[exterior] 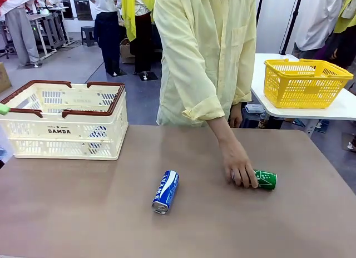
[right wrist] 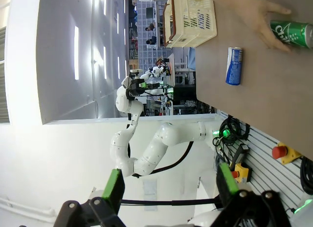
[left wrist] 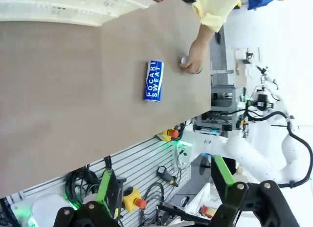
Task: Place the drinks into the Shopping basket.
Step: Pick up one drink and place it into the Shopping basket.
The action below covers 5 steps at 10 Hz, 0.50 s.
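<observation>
Pocari Sweat can (exterior: 165, 192): lying on table (exterior: 83, 213)
green can (exterior: 266, 179): gripped by person's hand (exterior: 238, 168)
left gripper (left wrist: 161, 169), right gripper (right wrist: 169, 174): fingers spread, empty

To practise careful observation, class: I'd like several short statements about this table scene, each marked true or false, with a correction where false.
1. The blue can lies on its side on the table. True.
2. The person's hand rests on the green can. True.
3. The green can is inside the Shopping basket. False: it lies on the table, to the right of the blue can.
4. The left end effector is open and holds nothing. True.
5. The yellow basket shares the cans' table. False: it stands on a separate white table.
6. The right end effector grips the blue can. False: it is open and well apart from the can.
</observation>
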### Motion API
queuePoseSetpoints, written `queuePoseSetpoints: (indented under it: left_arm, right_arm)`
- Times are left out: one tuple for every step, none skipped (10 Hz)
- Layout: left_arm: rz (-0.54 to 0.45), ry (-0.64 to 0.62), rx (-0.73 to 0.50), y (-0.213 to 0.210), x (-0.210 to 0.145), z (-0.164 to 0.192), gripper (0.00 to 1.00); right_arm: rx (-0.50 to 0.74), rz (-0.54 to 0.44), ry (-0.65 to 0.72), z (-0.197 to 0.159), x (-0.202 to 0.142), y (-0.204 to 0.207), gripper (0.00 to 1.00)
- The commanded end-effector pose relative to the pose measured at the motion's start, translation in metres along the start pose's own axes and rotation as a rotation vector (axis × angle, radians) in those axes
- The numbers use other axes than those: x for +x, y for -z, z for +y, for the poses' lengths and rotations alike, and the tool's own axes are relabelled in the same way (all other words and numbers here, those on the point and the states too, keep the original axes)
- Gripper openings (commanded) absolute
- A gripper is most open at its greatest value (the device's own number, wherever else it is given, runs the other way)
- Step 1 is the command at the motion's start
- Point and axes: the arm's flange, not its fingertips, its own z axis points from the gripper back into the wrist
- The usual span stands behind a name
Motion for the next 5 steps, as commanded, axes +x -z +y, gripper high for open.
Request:
queuePoseSetpoints:
  left_arm:
    - [0.02,0.035,0.133,0.049,0.001,-0.04,1.0]
    - [0.044,0.088,0.197,0.075,0.009,-0.07,1.0]
    - [0.055,0.107,0.25,0.101,0.017,-0.096,1.0]
    - [0.063,0.108,0.319,0.141,0.028,-0.122,1.0]
    - [0.047,0.093,0.408,0.19,0.038,-0.146,1.0]
  right_arm:
    - [0.009,-0.003,0.001,0.004,0.0,0.0,1.0]
    - [0.009,-0.003,0.001,0.004,0.0,0.0,1.0]
    - [0.009,-0.003,0.001,0.004,0.0,0.0,1.0]
    - [0.009,-0.003,0.001,0.004,0.0,0.0,1.0]
    - [0.009,-0.003,0.001,0.004,0.0,0.0,1.0]
